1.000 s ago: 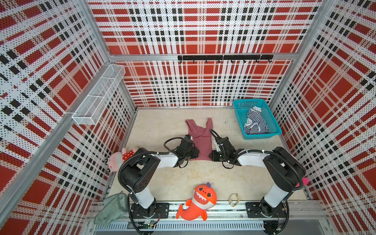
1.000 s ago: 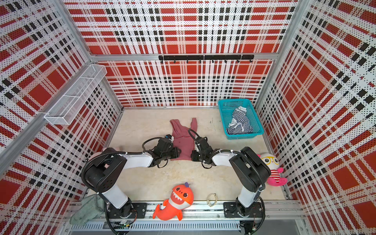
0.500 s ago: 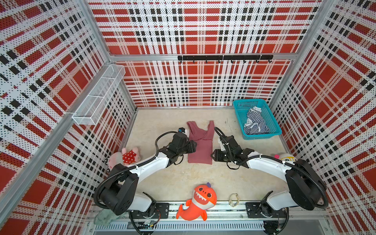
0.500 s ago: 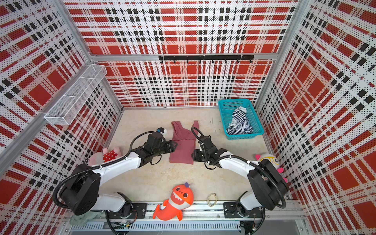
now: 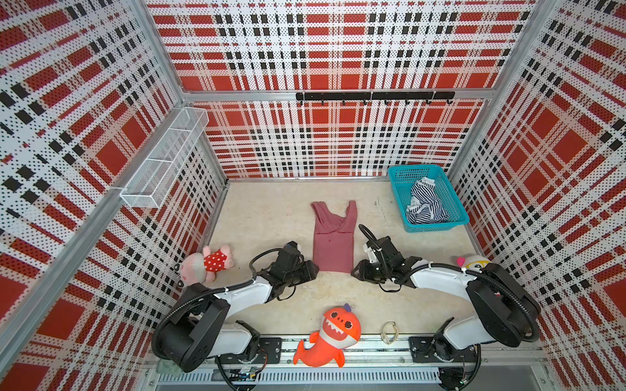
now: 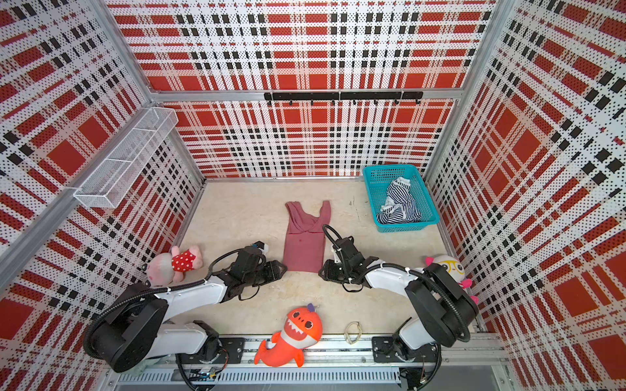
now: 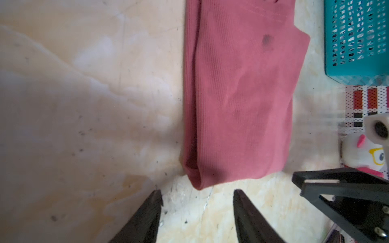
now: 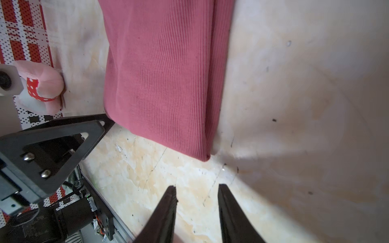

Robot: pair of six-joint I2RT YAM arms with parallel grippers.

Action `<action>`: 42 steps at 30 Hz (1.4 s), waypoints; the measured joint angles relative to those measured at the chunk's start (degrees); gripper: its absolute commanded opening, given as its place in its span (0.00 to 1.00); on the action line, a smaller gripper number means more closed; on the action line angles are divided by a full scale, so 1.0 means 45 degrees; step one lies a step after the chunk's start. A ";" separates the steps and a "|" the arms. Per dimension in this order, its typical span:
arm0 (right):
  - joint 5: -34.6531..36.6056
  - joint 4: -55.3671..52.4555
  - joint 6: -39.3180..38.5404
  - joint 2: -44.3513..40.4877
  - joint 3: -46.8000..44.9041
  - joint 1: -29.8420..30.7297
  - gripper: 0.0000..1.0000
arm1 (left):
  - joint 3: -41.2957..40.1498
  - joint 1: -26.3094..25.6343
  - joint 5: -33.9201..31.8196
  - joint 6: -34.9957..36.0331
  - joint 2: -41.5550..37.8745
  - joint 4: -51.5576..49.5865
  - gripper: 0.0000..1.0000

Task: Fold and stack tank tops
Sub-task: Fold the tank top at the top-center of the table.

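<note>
Both arms drew back to the near hem of the pink tank top (image 5: 333, 243). Beside it the left fingers (image 7: 147, 216) and right fingers (image 8: 166, 210) stood spread and empty, so a crosswise fold probably came next.

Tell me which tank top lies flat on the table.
The plain maroon-pink ribbed tank top, laid flat on the beige tabletop; the navy-and-white striped tank top sits crumpled inside the teal plastic basket.

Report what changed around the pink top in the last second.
Both arms drew back toward the base: the left gripper and right gripper, earlier against the sides of the pink tank top, now sit just off its near hem corners, fingers open and empty. The top lies flatter. The striped top, its teal basket and the orange shark toy stayed put.
</note>
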 measured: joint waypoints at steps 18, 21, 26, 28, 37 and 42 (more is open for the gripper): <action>0.0024 0.1919 0.0544 0.1253 -0.0112 0.0000 0.34 | -0.0840 0.0068 0.0364 -0.0986 0.0656 0.1991 0.33; 0.0024 0.2171 0.0627 0.1370 -0.0117 0.0000 0.33 | -0.0801 0.0068 0.0364 -0.0996 0.0806 0.2171 0.31; 0.0015 0.2545 0.0685 0.1593 -0.0112 0.0000 0.24 | -0.0743 0.0039 0.0355 -0.1054 0.1030 0.2278 0.16; 0.0068 0.2506 0.0699 0.1603 -0.0112 0.0000 0.16 | -0.0743 0.0015 0.0350 -0.1073 0.1039 0.2278 0.10; 0.0486 0.1341 0.0199 0.1438 0.0228 0.0063 0.00 | -0.0306 -0.0345 -0.0155 -0.0894 0.1039 0.2147 0.00; 0.0831 0.0068 -0.0311 0.0665 0.0539 0.0233 0.00 | 0.0165 -0.0845 -0.0763 -0.0782 0.0821 0.1345 0.00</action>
